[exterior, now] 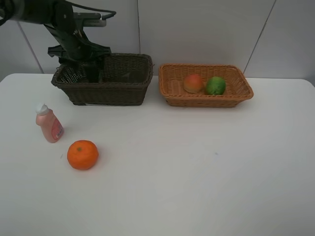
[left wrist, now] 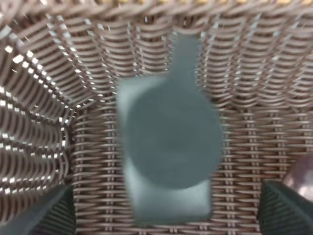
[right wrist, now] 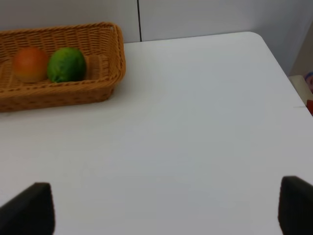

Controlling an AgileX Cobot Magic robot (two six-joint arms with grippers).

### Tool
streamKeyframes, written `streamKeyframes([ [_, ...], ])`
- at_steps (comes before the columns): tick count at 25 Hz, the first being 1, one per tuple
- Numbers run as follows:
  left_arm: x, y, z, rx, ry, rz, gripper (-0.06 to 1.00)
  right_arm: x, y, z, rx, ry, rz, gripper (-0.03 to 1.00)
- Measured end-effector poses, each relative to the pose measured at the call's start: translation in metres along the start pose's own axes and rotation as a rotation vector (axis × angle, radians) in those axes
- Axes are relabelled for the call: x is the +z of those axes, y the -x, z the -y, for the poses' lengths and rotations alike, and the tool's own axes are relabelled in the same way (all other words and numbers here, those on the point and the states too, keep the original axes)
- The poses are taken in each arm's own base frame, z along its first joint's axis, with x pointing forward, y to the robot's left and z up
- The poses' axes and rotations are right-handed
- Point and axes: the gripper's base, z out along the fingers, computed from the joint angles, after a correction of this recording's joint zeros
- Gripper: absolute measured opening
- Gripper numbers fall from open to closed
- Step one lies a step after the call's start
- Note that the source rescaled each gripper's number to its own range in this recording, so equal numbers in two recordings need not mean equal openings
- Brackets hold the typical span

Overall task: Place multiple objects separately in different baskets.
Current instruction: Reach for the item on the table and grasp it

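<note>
Left gripper (left wrist: pixel 165 213), jaws wide, over dark green bottle (left wrist: pixel 168 147) in dark brown wicker basket (exterior: pixel 113 93); right gripper (right wrist: pixel 161 208) wide too. Pink plastic bottle (exterior: pixel 49 125) looks light, slick: pinch mid-body.

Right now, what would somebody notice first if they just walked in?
Probably the bright round orange on the white table at front left, near a pink white-capped bottle. Then the light tan wicker basket at back right, holding a red-orange peach-like fruit and a green lime-like fruit. The left gripper reaches into the dark brown wicker basket.
</note>
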Motion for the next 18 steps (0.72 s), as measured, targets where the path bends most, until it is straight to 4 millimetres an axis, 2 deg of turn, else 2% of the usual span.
streamKeyframes([
  [4, -0.022, 0.005, -0.001, -0.005, 0.012, -0.006, 0.98, 0.0, 0.0, 0.0, 0.0, 0.0, 0.0, 0.97],
  [10, -0.059, 0.006, 0.007, 0.048, 0.024, -0.038, 0.98, 0.0, 0.0, 0.0, 0.0, 0.0, 0.0, 0.97],
  [11, -0.075, 0.002, 0.011, 0.089, 0.028, -0.068, 0.98, 0.0, 0.0, 0.0, 0.0, 0.0, 0.0, 0.97],
  [12, -0.075, 0.002, 0.011, 0.089, 0.028, -0.068, 0.98, 0.0, 0.0, 0.0, 0.0, 0.0, 0.0, 0.97],
  [15, -0.094, -0.009, 0.016, 0.122, 0.012, -0.105, 0.98, 0.0, 0.0, 0.0, 0.0, 0.0, 0.0, 0.97],
  [18, -0.114, -0.03, 0.008, 0.129, 0.007, -0.133, 0.98, 0.0, 0.0, 0.0, 0.0, 0.0, 0.0, 0.97],
])
